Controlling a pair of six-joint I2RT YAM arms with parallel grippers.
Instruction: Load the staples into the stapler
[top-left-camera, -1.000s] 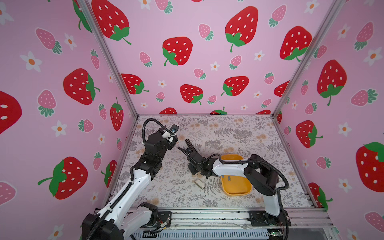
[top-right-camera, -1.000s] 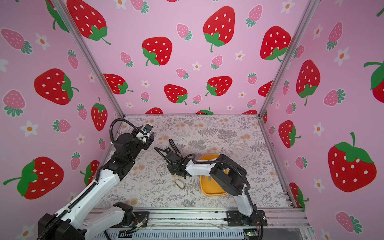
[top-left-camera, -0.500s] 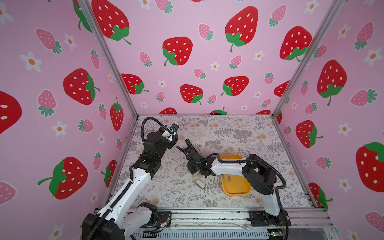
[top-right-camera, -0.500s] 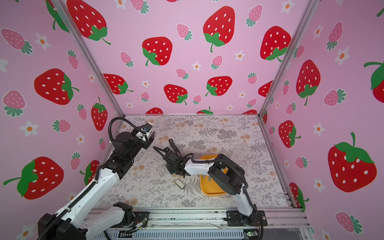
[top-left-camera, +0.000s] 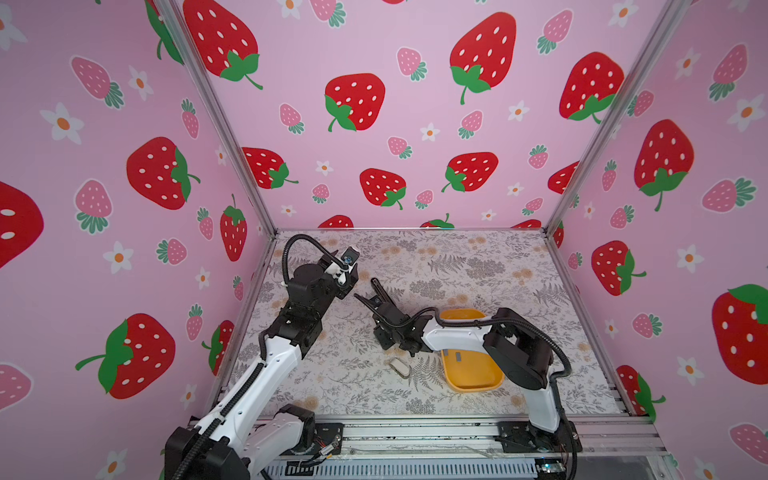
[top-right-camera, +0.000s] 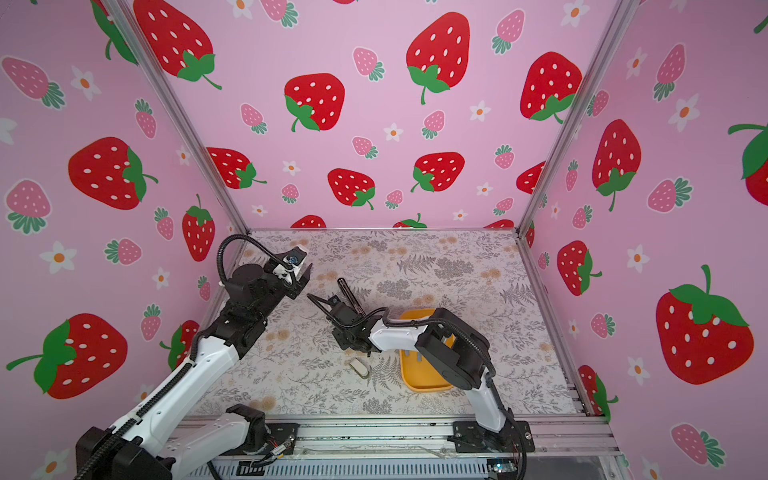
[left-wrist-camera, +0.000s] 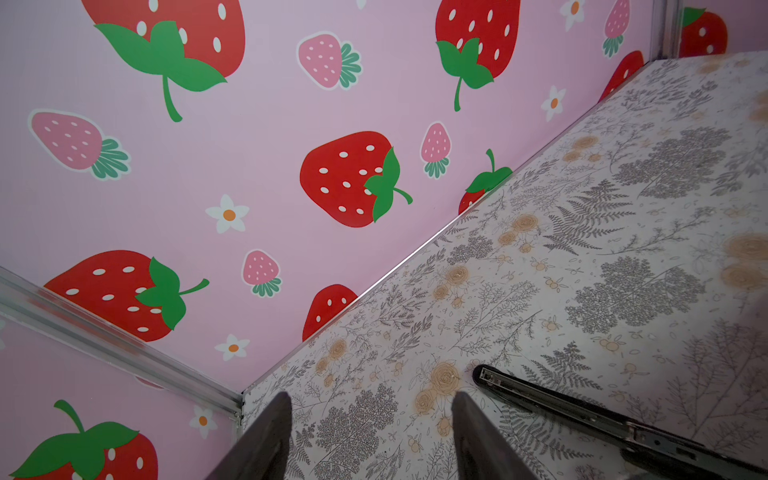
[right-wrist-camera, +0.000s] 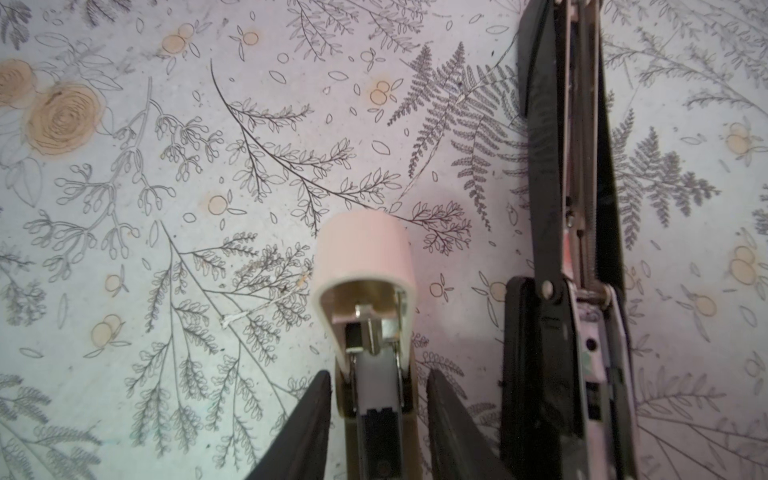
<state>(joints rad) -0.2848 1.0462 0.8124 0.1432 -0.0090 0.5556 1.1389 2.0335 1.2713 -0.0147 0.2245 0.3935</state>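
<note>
Now | left jaws spread, empty | right jaws part-open, flanking small white-topped stapler (right-wrist-camera: 365, 257)

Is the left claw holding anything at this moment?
No: in the left wrist view the left claw stands open, with only the patterned table showing between its fingers.

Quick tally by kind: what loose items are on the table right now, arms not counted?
Black stapler: 1
Small white-topped stapler: 1
Yellow tray: 1
Grey staple strips in the tray: 2 visible; the right arm hides part of the tray
Small white item left of the tray: 1
Total: 6 in view
</note>
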